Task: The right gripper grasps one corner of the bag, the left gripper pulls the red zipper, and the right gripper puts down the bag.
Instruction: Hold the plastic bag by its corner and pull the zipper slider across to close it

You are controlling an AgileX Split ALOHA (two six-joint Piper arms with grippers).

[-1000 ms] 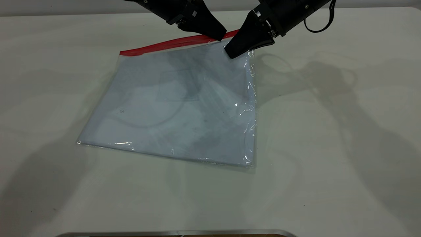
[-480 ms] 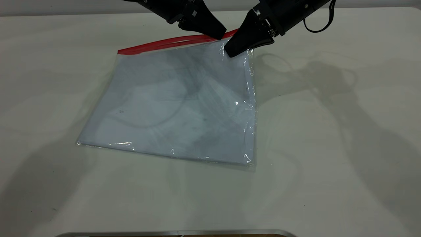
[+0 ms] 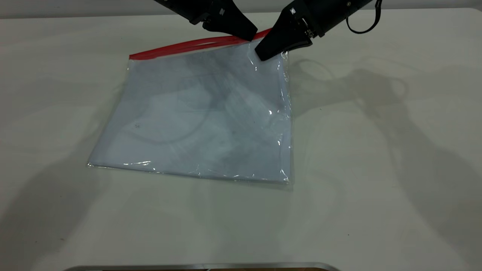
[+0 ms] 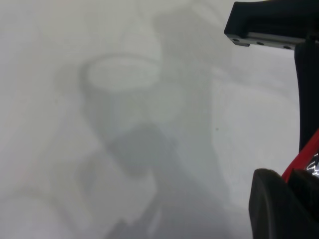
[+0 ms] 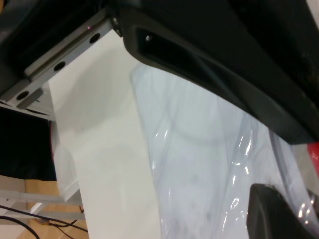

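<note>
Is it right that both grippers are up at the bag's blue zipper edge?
Not quite: the zipper is red, not blue, as the exterior view shows. The rest holds: the left gripper and right gripper are both up at that edge of the bag.

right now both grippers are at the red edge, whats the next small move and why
Probably the left gripper should draw the red zipper along its strip toward the far end. The right gripper looks clamped on the bag by the corner, lifting that edge off the table, and the left one sits on the strip right beside it, so the pull can begin.
</note>
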